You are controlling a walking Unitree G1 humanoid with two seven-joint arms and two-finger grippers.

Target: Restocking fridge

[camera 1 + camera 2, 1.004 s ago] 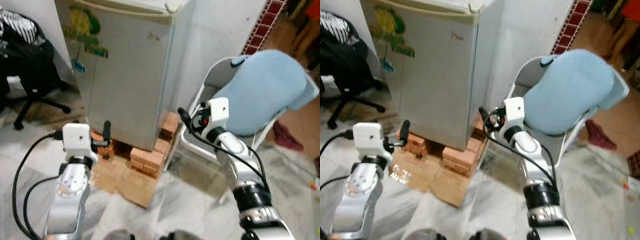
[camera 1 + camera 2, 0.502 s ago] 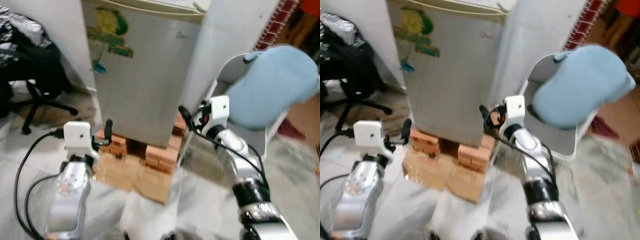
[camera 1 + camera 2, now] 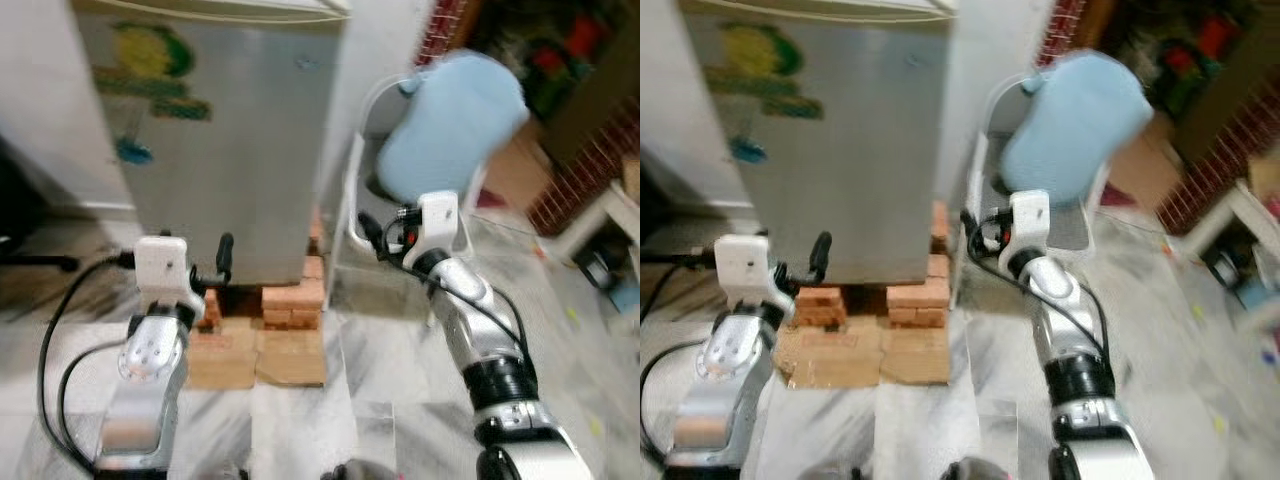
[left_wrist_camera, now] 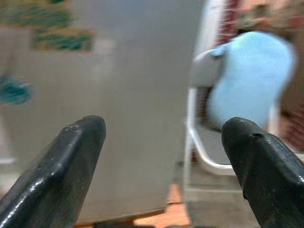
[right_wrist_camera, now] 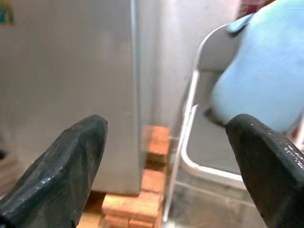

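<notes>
A small grey fridge [image 3: 225, 150] stands with its door closed and faded stickers on the front, raised on red bricks [image 3: 292, 298]. My left gripper [image 3: 222, 258] is held up in front of the fridge's lower part, short of the door. In the left wrist view its fingers [image 4: 64, 173] are spread wide with nothing between them. My right gripper [image 3: 368, 228] hovers off the fridge's right corner, beside the chair. It is open too, and its black fingers [image 5: 71, 171] frame the fridge's edge and the bricks.
A white chair [image 3: 362, 175] with a light blue cushion [image 3: 450, 125] stands right of the fridge. Flattened cardboard [image 3: 255, 355] lies on the marble floor before the bricks. A red brick wall [image 3: 590, 160] and clutter are at the far right.
The whole view has swung, so the fridge now faces me more squarely and the black office chair has mostly left the picture. Both arms keep the same raised pose with open fingers.
</notes>
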